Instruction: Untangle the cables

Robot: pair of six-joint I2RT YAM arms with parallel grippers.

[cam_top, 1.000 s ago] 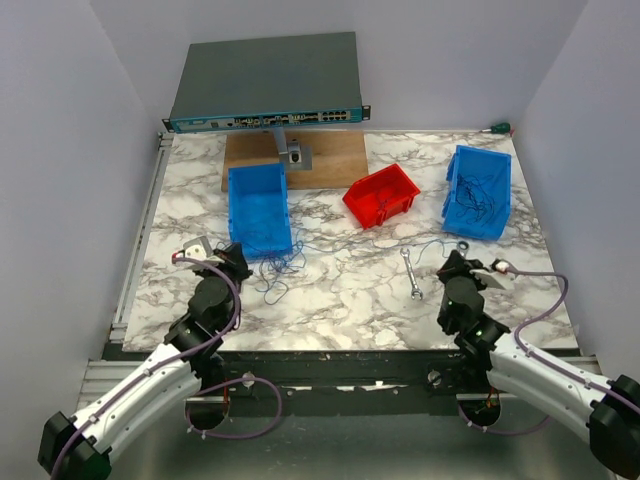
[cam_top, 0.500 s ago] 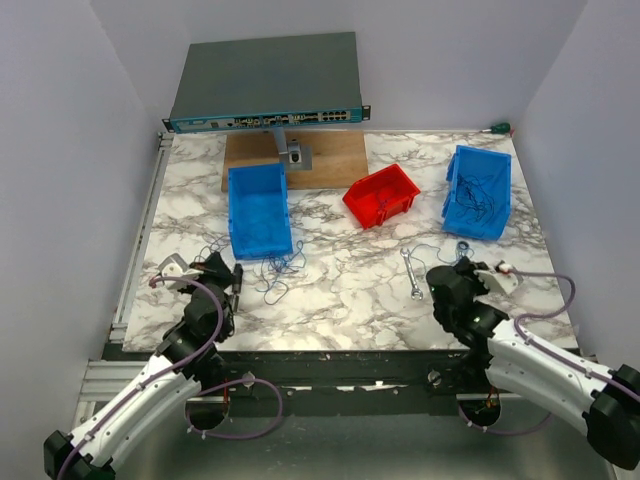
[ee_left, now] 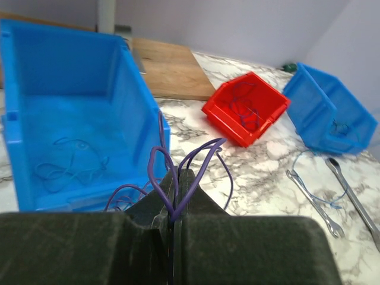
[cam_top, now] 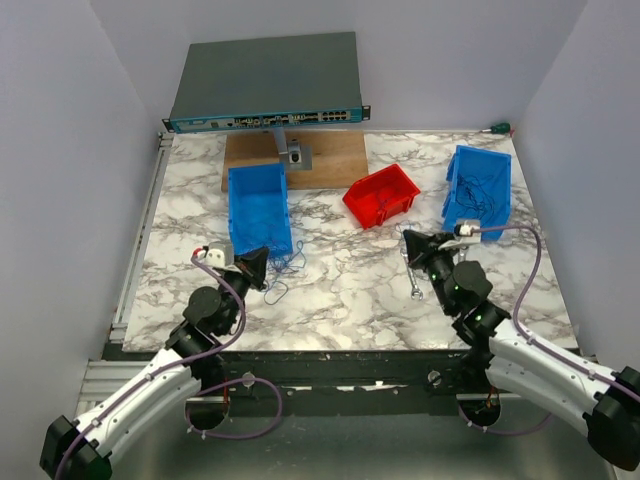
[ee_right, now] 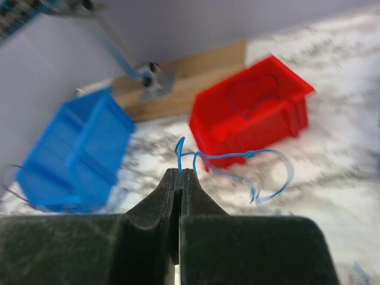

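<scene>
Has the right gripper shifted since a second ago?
Yes. The right gripper, shut on a blue cable, has moved left and away from the arm bases: it was right of the wrench, now it sits at the wrench's far end.

The cables (cam_top: pixel 278 264) are hair-fine wires in loose loops, mostly a blue tangle on the table (cam_top: pixel 340 290) just beside the near end of the left blue bin (cam_top: pixel 234 205). My left jaws pinch dark purple-blue loops (ee_left: pixel 189 159) that arch up above them, and my right jaws nip a light-blue strand (ee_right: pixel 228 156) curling off to the right (that view is blurred). More fine strands lie inside the left blue bin, the red bin (cam_top: pixel 360 205) and the right blue bin (cam_top: pixel 458 160).
</scene>
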